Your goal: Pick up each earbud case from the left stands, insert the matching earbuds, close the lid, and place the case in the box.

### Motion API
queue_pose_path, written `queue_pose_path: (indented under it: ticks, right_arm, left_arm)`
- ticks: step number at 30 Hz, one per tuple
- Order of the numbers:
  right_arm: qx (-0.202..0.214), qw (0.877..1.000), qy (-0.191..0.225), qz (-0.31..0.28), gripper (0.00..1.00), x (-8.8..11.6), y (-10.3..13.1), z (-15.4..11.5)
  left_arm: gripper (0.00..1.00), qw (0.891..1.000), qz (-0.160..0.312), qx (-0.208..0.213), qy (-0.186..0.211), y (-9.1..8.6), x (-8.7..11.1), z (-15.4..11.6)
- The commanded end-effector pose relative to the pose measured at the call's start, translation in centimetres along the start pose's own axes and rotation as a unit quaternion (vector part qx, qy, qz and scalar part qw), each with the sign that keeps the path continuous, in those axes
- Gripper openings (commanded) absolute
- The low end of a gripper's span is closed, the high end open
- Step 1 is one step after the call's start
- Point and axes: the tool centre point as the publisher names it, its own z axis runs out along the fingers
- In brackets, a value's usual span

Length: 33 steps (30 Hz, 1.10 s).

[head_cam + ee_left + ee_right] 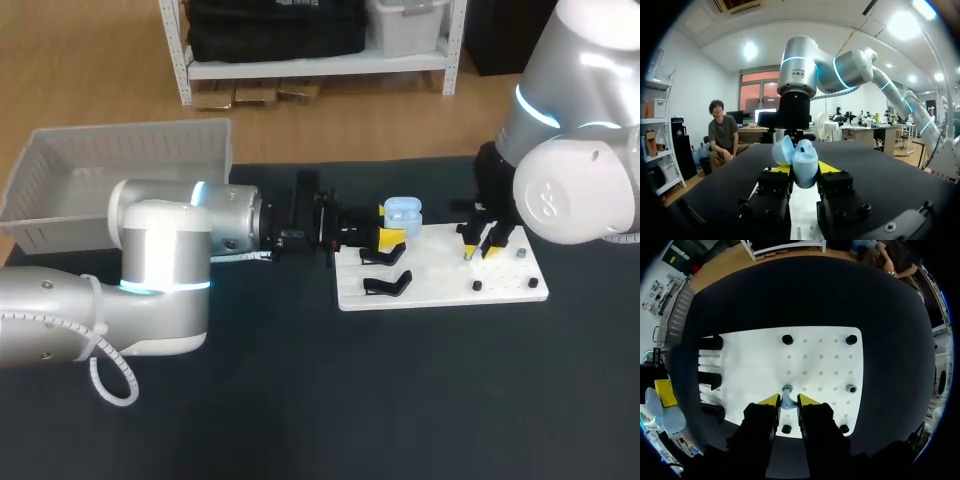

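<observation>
— Left gripper first: wide or narrow?

— Clamped on the pale blue earbud case, one yellow tip pressed to each side. Lid hinged open, tilted back away from the wrist.

— Where exactly, that case?

— At the far left corner of the white board, just beyond the black stand lying near the board's left edge. Resting on something or lifted clear: impossible to tell.

— And the right gripper?

— Pointing straight down over the right half of the same board. Narrow, pinched on a small pale earbud standing upright on the board, a yellow tip touching it from either side.

— Anything more on that half?

— Black pegs spaced around the gripper, plus one grey-ringed peg off to the side, near the board's edge. Rows of small holes across the white surface.

— The box?

— Grey, open-topped, at the far left of the dark table, behind the left arm and well apart from the board.

— Arms close together?

— Near, not touching: both over the one board, case at one end, earbud toward the other.
</observation>
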Motion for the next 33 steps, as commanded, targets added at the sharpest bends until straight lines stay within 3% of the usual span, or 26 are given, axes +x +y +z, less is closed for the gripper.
queue_pose_path:
  ticks: [1, 6, 20, 33]
  right_arm:
    - [0.002, 1.0, 0.0, 0.003, 0.13, 0.0, 0.0, 0.0]
    - [0.004, 1.0, 0.0, 0.004, 0.0, 0.1, 0.0, 0.0]
    - [0.004, 1.0, -0.014, 0.008, 0.0, 0.5, 0.5, -2.3]
    - [0.046, 0.997, -0.052, 0.013, 0.0, 1.0, 1.8, -11.3]
  left_arm:
    - [0.0, 1.0, 0.002, -0.003, -0.001, -0.2, 0.1, 0.0]
    - [0.0, 1.0, 0.002, -0.003, -0.001, -0.2, 0.1, 0.0]
    - [0.0, 1.0, 0.002, -0.003, -0.001, -0.2, 0.1, 0.0]
    - [0.0, 1.0, 0.002, -0.003, -0.001, -0.2, 0.1, 0.0]
